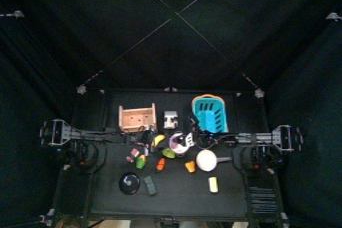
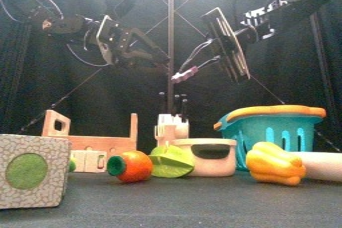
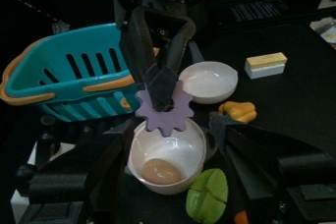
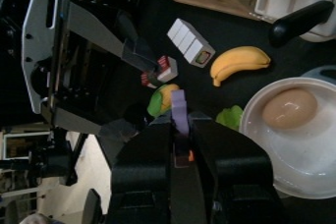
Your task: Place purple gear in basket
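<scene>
The purple gear (image 3: 164, 120) hangs in my right gripper (image 3: 160, 98), which is shut on it; in the right wrist view the gear (image 4: 180, 110) shows edge-on between the jaws of that gripper (image 4: 180, 122). It is held high above the table (image 2: 181, 75), over a white bowl and beside the cyan-blue basket (image 3: 69, 71), not over it. The basket stands at the back right (image 1: 210, 112) (image 2: 274, 132). My left gripper (image 3: 171, 157) is open and empty, raised to the left of the gear.
A white bowl (image 3: 184, 154) holding a tan egg lies under the gear. A tan wooden box (image 2: 94, 137) stands at the left. A banana (image 4: 241, 64), a yellow pepper (image 2: 274, 162), a carrot (image 2: 131, 165), a butter block (image 3: 265, 64) and a speckled cube (image 2: 34, 172) lie around.
</scene>
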Motion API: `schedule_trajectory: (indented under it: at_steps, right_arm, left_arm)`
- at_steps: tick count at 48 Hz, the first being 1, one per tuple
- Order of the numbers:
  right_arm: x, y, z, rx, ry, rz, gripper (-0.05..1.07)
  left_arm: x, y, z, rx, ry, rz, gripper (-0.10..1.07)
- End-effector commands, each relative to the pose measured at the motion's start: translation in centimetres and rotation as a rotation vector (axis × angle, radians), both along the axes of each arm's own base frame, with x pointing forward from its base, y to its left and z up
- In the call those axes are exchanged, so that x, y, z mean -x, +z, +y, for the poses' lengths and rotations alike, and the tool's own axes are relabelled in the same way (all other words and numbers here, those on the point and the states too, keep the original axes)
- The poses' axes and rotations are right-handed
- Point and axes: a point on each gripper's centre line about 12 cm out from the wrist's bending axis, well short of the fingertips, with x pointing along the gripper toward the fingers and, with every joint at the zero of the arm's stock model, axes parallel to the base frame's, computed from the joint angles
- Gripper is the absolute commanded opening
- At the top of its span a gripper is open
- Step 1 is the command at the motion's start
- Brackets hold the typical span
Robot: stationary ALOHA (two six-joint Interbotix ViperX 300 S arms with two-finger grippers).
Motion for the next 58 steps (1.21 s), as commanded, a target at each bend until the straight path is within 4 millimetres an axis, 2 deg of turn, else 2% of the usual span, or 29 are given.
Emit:
schedule_trajectory:
  at_steps: [1,8,16,28,35,49,58]
  right_arm:
    - [0.2,1.4,-0.1,0.016,-0.004,-0.041,0.48]
    - [0.7,1.7,-0.3,0.021,-0.008,-0.048,0.48]
    - [2.6,2.9,-1.1,0.034,-0.039,-0.084,0.48]
    - [7.1,4.1,-2.6,0.049,-0.110,-0.132,0.47]
    - [9.6,4.5,-3.5,0.052,-0.156,-0.142,0.47]
    - [11.8,3.8,-5.9,0.037,-0.248,-0.099,0.47]
    - [13.4,2.2,-7.6,0.026,-0.289,0.004,0.48]
  left_arm:
    - [0.0,0.8,0.0,0.003,0.002,-0.031,0.95]
    - [0.3,0.8,0.1,0.006,0.009,-0.030,0.95]
    - [0.9,1.2,0.1,0.004,0.012,-0.041,0.95]
    - [3.0,2.3,-0.1,0.000,0.012,-0.076,0.95]
    - [4.8,1.9,-0.4,0.000,0.012,-0.070,0.95]
    - [7.3,1.5,-0.8,0.009,0.008,-0.105,0.95]
    - [7.9,1.1,-0.9,0.010,0.001,-0.128,0.95]
